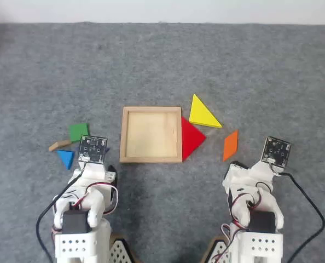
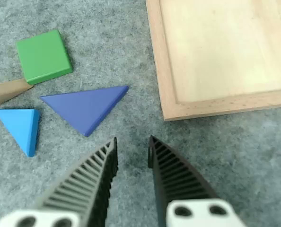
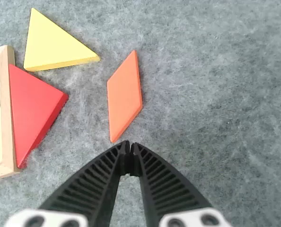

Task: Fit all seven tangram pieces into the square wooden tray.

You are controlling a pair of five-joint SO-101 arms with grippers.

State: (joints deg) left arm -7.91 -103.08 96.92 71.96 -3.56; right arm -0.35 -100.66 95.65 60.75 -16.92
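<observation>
On your far left, the tan piece (image 1: 59, 145) meets a corner of the green square (image 1: 79, 131), w/ the small blue triangle (image 1: 66, 158) near both, on the arm side. The indigo triangle (image 2: 86, 108) lies btwn them & the tray, just ahead of your left gripper (image 2: 132, 139), jaws slightly spread over the grey mat (image 1: 151, 66), holding nothing. The wooden tray (image 1: 151, 159) sits mid-table. The red triangle (image 1: 191, 138) touches its right rim, yellow triangle (image 1: 203, 113) just beside that. The orange parallelogram (image 1: 230, 144) lies apart to the right, just ahead of your right gripper (image 3: 130, 143), fingers pressed together, nothing pinched
</observation>
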